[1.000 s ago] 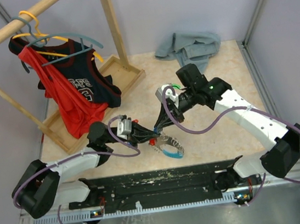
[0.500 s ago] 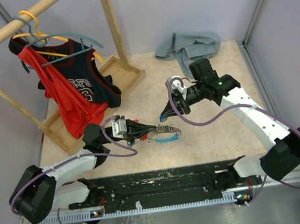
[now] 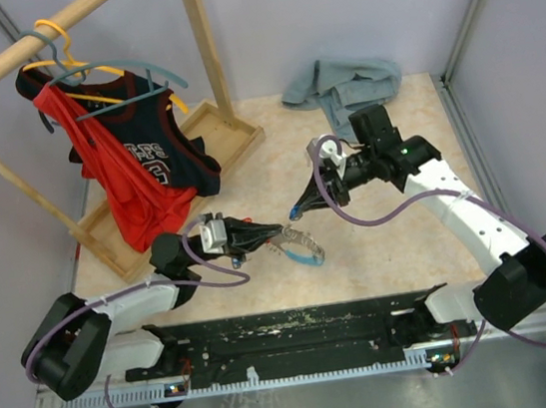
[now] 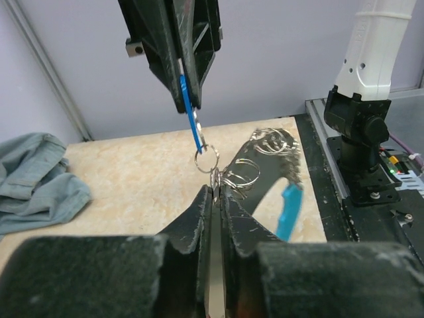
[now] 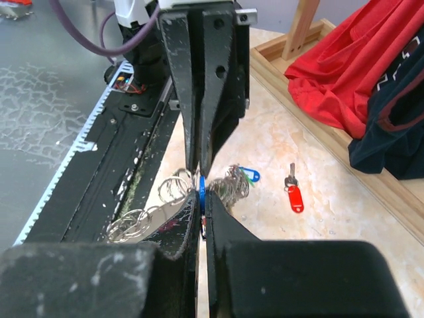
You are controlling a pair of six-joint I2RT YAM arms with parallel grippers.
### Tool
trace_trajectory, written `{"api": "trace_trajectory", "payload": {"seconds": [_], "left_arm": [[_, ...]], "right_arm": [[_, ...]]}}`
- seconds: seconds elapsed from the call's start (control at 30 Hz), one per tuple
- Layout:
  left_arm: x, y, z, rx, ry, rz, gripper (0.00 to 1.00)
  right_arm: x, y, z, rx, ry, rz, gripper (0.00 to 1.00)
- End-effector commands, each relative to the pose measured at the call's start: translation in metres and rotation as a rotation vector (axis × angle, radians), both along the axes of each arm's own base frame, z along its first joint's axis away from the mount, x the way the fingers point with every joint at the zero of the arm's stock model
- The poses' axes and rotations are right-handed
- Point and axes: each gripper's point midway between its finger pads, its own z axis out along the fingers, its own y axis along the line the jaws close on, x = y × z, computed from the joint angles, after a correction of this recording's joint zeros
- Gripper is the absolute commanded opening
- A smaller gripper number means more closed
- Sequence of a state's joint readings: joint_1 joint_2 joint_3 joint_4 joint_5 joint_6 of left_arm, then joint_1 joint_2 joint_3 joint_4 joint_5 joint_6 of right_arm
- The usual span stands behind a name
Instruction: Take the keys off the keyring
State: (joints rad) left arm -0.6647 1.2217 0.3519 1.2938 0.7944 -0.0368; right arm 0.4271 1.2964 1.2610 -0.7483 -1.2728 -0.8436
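1. Table [image 3: 380, 255] filled mid-frame, with a wooden rack [image 3: 199, 43] of jerseys upper left and a grey cloth [image 3: 343, 82] top centre.
2. Left gripper [image 3: 282, 231] sat at centre, jaws pinched tight on the keyring [image 4: 242, 173].
3. Right gripper [image 3: 297, 213] was just upper right of it, clamped on a blue tag [image 4: 192, 122].
4. Keys [image 3: 304, 250] hung lower right of the left gripper.
5. Red-tagged key [image 5: 293, 197] lay loose on the table, apart from the bunch.

Dark jersey [image 3: 169, 162]: white lettering unclear, numeral possibly "6".
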Motion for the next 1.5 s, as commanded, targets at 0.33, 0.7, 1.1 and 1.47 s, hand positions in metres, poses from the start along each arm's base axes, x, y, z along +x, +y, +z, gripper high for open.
{"api": "trace_trajectory", "payload": {"seconds": [0.33,0.7,1.1,1.47], "left_arm": [[0.016,0.001,0.024,-0.019,-0.001,0.058,0.36],[0.036,-0.011,0.015,0.045,0.004,0.084,0.21],[0.044,-0.019,0.001,0.074,-0.016,0.068,0.27],[0.039,-0.032,-0.002,0.015,-0.133,-0.061,0.28]], "right_arm": [[-0.012,-0.004,0.031,0.075,-0.082,0.034,0.00],[-0.014,-0.005,0.032,0.075,-0.081,0.040,0.00],[-0.014,-0.005,0.032,0.077,-0.079,0.043,0.00],[-0.017,-0.005,0.034,0.084,-0.079,0.055,0.00]]}}
